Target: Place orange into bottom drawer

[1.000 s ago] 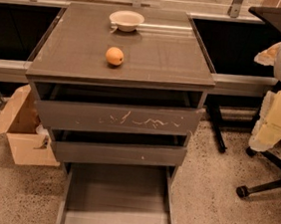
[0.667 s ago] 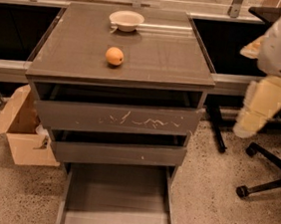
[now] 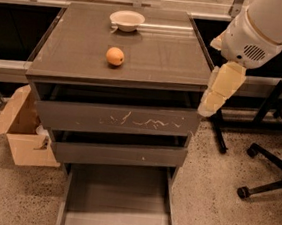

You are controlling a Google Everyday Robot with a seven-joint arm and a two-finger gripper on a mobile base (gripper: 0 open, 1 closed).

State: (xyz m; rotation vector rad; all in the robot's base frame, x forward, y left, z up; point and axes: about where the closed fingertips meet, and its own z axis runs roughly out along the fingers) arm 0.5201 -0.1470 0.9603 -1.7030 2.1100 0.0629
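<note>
The orange (image 3: 115, 56) sits on the cabinet top (image 3: 157, 56), left of centre and in front of a shallow cream-white bowl (image 3: 127, 20). The bottom drawer (image 3: 116, 202) is pulled out and its flat grey inside holds nothing. My gripper (image 3: 217, 92) hangs cream-coloured from the white arm (image 3: 262, 32) at the cabinet's right front corner. It is to the right of the orange, well apart from it, and holds nothing that I can see.
The scratched top drawer (image 3: 118, 118) and the narrow middle drawer (image 3: 119, 153) are partly pulled out. An open cardboard box (image 3: 21, 132) stands on the floor at the left. An office chair base (image 3: 271, 163) stands at the right.
The arm and gripper have swung left from the right edge to the cabinet's right front corner. The orange, the bowl and the drawers have not moved.
</note>
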